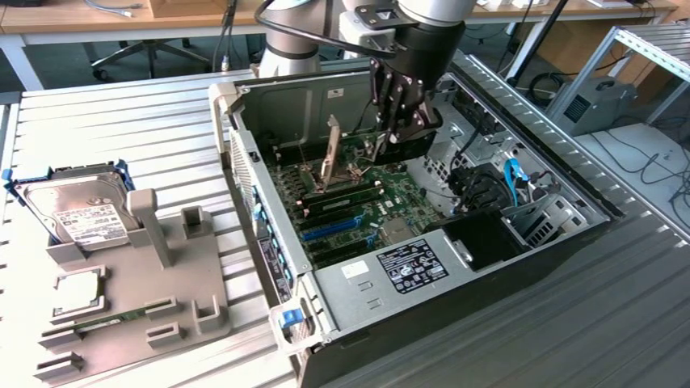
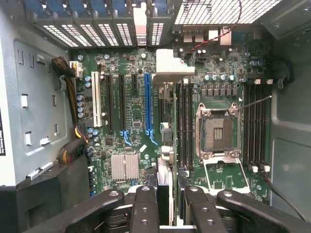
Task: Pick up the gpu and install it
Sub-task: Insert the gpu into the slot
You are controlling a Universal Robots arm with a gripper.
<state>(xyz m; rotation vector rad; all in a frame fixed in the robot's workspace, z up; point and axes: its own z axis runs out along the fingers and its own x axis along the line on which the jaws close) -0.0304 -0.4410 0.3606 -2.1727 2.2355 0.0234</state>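
A ribbed metal table point(image 1: 603, 323) is seen, and on it an open case point(image 1: 356, 319) is laid on its side, so that the board point(image 2: 121, 141) inside faces up. Beside the case, at the exterior view's left, a grey holder point(image 1: 161, 267) is set with a drive point(image 1: 92, 214) propped in it. Inside the case the gripper point(image 1: 408, 133) is held low over the board. In the wrist view the fingers point(image 2: 145, 204) are seen pressed to both sides of the gpu point(image 2: 164, 179), which is held on edge between them, so the gripper is judged to be closed on the gpu. The card's silver bracket point(image 2: 172, 65) points to the back wall of the case. The gpu is hung above the board and does not seem to touch it. The long blue slot point(image 2: 147, 104) lies just beside the line of the card, between it and the white slot point(image 2: 96, 104), so the two do not seem to be lined up yet. For this step to be done well, the card should be kept straight up, its edge should be set right over the blue slot, and the bracket should be matched to the gap in the back wall. It should be pushed down gently and evenly, because a tilted card could scrape the small parts on the board. Far behind, desks point(image 1: 108, 16) are seen.
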